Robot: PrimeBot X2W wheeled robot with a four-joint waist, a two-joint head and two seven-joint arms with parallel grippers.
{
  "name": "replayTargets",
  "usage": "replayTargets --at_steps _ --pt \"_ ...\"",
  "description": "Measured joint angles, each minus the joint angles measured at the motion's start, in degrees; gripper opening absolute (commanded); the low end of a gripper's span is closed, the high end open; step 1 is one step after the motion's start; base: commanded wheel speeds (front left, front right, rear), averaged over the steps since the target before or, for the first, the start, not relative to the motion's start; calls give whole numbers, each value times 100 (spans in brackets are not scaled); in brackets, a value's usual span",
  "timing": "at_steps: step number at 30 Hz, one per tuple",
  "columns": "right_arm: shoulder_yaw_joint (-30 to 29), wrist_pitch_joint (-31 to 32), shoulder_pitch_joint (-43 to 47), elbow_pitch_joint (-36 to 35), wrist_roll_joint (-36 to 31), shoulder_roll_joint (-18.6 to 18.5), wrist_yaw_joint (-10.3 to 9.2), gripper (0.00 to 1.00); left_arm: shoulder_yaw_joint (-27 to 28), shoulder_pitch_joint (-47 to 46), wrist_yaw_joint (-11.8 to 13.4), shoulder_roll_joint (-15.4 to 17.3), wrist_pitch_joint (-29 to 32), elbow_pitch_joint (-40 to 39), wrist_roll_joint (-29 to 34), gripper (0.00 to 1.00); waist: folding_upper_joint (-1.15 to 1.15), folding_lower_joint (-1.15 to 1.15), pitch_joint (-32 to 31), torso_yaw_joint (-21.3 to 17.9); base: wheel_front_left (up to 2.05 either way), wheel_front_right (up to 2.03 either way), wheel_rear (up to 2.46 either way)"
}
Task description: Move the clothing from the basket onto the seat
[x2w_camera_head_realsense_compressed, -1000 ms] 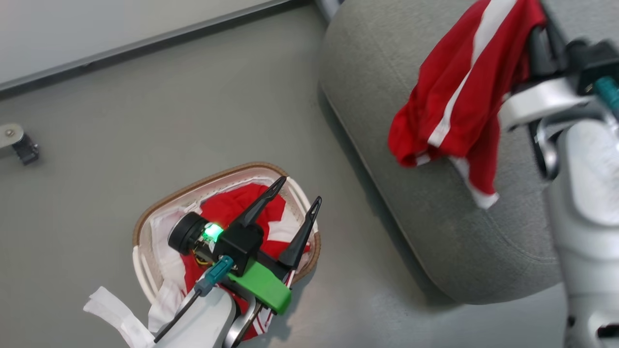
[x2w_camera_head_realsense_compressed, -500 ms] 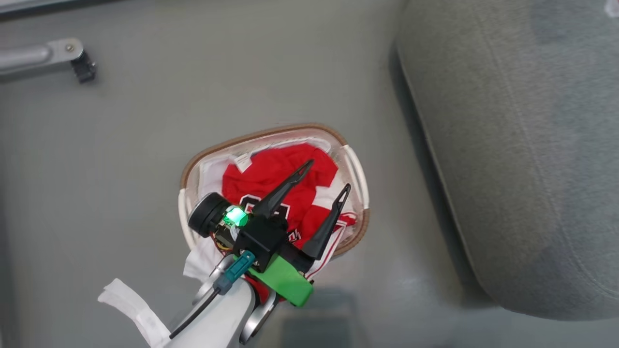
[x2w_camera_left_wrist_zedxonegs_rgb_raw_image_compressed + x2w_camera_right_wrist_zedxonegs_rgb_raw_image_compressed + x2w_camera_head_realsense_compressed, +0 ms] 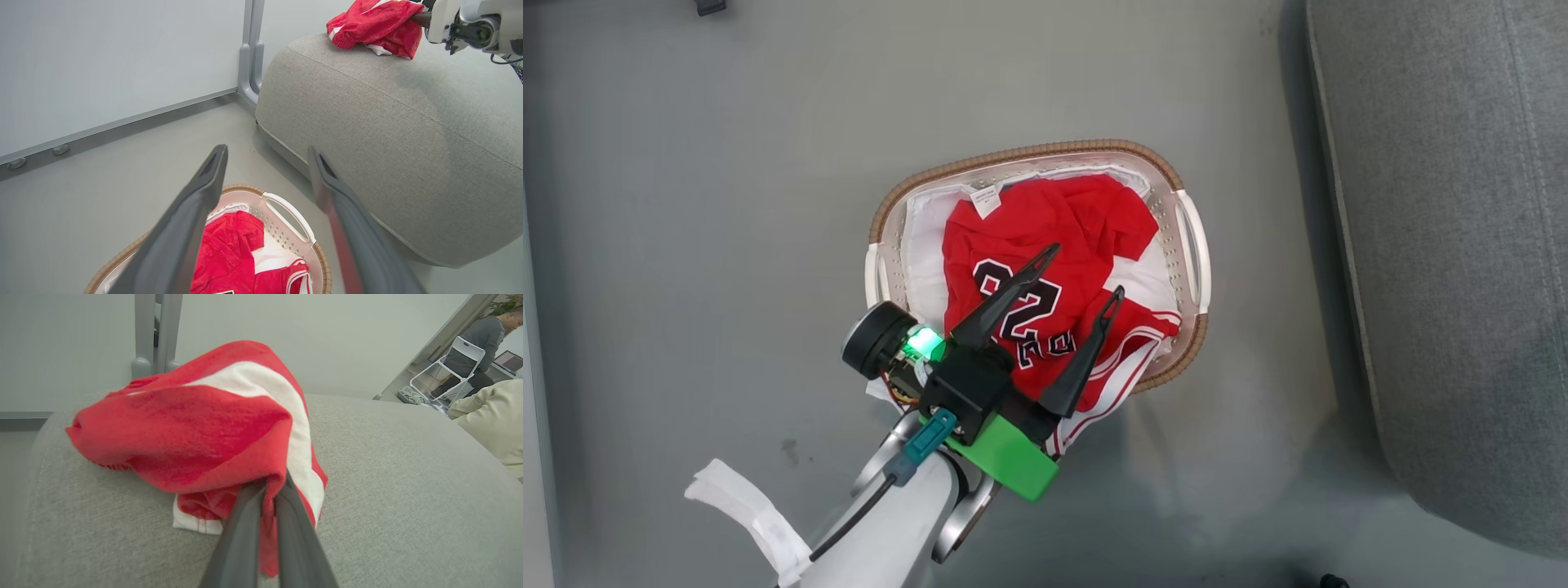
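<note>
The cream basket [image 3: 1013, 155] with a brown woven rim stands on the floor, holding a red jersey [image 3: 1062, 220] with black numerals on a white liner. My left gripper [image 3: 1088, 269] hovers open just over the jersey, with nothing between its fingers. In the left wrist view the basket [image 3: 286, 206] and jersey [image 3: 233, 249] lie below the left gripper [image 3: 266, 151]. My right gripper [image 3: 271, 484] is shut on the red shorts [image 3: 196, 424] with a white stripe, whose lower folds rest on the grey seat [image 3: 408, 477]. The shorts [image 3: 376, 26] sit on top of the seat [image 3: 388, 122].
The seat [image 3: 1445, 245] runs along the right, a short gap from the basket. A white cloth strip [image 3: 735, 506] lies by my left forearm. A grey wall post [image 3: 251, 53] stands behind the seat. A person [image 3: 486, 326] by a white folding chair [image 3: 453, 363] and a cream sleeve [image 3: 490, 420] are beyond.
The head camera has swung down toward the basket, shifting the whole picture. My left gripper stays open over the jersey. The right gripper stays shut on the shorts.
</note>
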Motion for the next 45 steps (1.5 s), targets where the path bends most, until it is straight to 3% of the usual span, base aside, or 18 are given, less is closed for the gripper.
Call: replayTargets --at_steps 2,3,4,5,13,24,32,37,45 --pt "-213 -82 13 83 -4 163 0 7 47 0 0 12 0 15 3 100 0 0 41 -7 0 0 0" --pt "-304 -110 16 98 -18 201 0 19 63 1 0 21 -1 21 18 100 0 0 47 -26 0 0 0" --pt "-370 -127 19 93 -43 205 0 37 68 1 0 27 0 23 23 100 0 0 48 -47 0 0 0" --pt "-432 -138 22 74 -64 205 0 100 65 1 0 31 -1 31 24 100 0 0 43 -77 0 0 0" --pt "-121 -166 570 -387 70 452 0 100 125 6 -1 15 -1 74 16 100 0 0 -152 -248 0 0 0" --pt "918 -167 1061 -806 427 690 0 100 570 229 7 -36 0 123 -43 100 0 -1 -750 -362 0 0 0" --pt "1741 -166 1073 -862 701 761 0 100 1337 598 179 -88 0 74 -157 100 0 -1 -1434 -299 0 0 0" --pt "2496 -174 1432 -937 1104 1070 0 100 1938 1030 235 -116 -1 -48 -223 100 0 -1 -1892 -199 0 0 0" --pt "3016 -175 2301 -1578 1701 1552 0 100 2719 1887 259 -235 -1 -71 -238 100 0 -1 -2477 4 0 0 0"
